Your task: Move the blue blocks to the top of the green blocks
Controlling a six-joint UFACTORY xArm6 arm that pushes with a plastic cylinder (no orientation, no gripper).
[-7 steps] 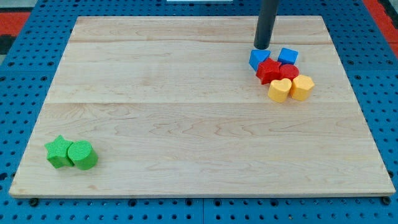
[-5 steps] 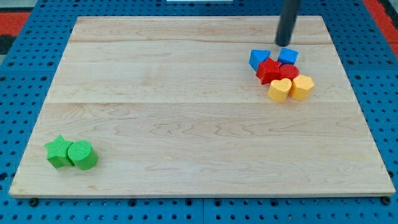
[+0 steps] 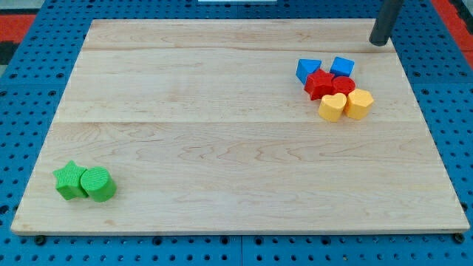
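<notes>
Blocks remain unsorted: blue triangular block (image 3: 307, 69) and blue cube-like block (image 3: 342, 66) sit in a cluster at the wooden table's (image 3: 222, 133) upper right, well apart from green star block (image 3: 69, 179) and green cylinder block (image 3: 97, 184) at lower left. My tip (image 3: 379, 42), no clamping hand, stands upper right of both blues, touching nothing.
</notes>
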